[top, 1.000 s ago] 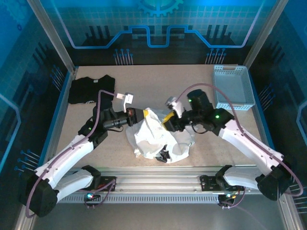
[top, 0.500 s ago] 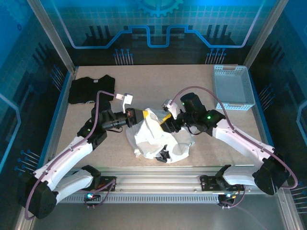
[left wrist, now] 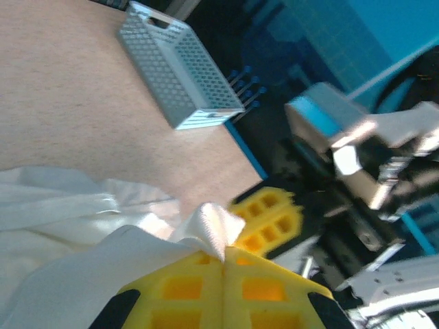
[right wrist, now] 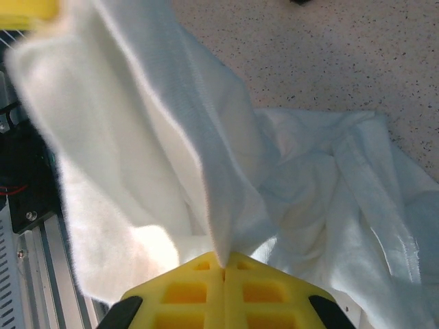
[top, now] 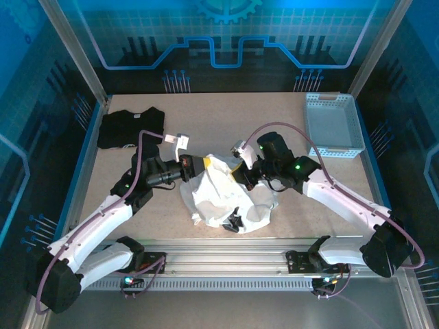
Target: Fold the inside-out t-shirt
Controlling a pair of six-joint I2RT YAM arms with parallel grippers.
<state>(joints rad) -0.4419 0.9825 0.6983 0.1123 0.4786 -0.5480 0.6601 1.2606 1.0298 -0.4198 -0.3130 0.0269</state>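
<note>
Both arms reach inward, left claw and right claw pinched shut.

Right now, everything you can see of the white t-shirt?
The white t-shirt is thin, soft fabric, crumpled in a heap on the table near the front edge, between the arms. A small dark mark shows at its near edge. Its top is lifted into a peak: the left claw is shut on one fold, the right claw on another close by.
</note>
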